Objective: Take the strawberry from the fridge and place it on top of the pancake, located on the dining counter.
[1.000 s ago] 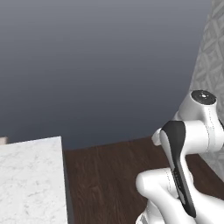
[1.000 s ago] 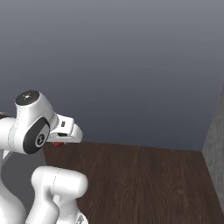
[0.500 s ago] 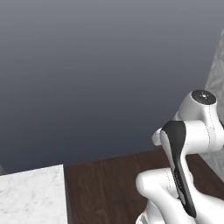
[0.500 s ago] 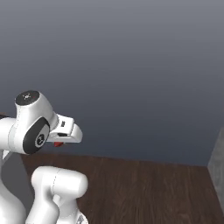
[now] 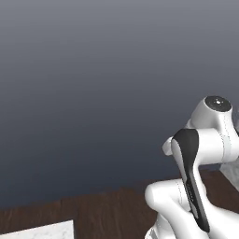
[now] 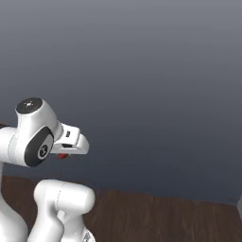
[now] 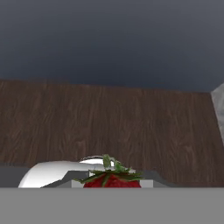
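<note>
The strawberry, red with green leaves, sits at the bottom of the hand view between my gripper's fingers. In the right base view a bit of its red peeks out under the white hand, where my gripper is shut on it, tucked close to the arm. A corner of white marble-veined counter shows at the lower left of the left base view; I cannot tell whether it is the dining counter. The fridge and the pancake are out of view.
Dark wood floor stretches ahead to a plain grey-blue wall. A pale patterned wall edge stands at the right of the hand view. My own white arm fills the lower right of the left base view.
The whole picture has shifted, so the base has moved: the marble counter corner slid down, and the patterned wall left the right edge. The arm keeps its pose and its grip.
</note>
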{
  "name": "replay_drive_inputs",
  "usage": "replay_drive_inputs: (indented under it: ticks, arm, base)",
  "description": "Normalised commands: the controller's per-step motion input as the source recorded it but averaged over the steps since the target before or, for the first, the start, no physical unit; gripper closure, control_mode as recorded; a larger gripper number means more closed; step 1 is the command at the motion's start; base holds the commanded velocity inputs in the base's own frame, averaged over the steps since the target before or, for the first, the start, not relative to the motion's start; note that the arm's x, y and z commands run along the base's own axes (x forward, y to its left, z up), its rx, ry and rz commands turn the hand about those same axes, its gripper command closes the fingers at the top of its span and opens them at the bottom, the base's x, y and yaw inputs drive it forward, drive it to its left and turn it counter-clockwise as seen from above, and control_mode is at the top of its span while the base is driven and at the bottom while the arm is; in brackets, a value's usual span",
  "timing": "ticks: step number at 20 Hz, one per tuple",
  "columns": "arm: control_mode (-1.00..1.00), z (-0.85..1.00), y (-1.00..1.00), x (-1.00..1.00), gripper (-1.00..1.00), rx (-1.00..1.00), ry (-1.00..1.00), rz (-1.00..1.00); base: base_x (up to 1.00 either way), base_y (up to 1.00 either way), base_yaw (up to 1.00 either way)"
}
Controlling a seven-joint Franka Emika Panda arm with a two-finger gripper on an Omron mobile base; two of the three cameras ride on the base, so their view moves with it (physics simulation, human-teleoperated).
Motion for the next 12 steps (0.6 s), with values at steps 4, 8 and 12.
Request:
replay_drive_inputs:
  ticks: [4, 8, 12]
  arm:
    - [1.0, 0.0, 0.0, 0.0, 1.0, 0.0, 0.0, 0.0]
    - [1.0, 0.0, 0.0, 0.0, 1.0, 0.0, 0.0, 0.0]
    - [1.0, 0.0, 0.0, 0.0, 1.0, 0.0, 0.0, 0.0]
  base:
    - [1.0, 0.09, 0.22]
    - [0.89, 0.0, 0.59]
    - [0.4, 0.0, 0.91]
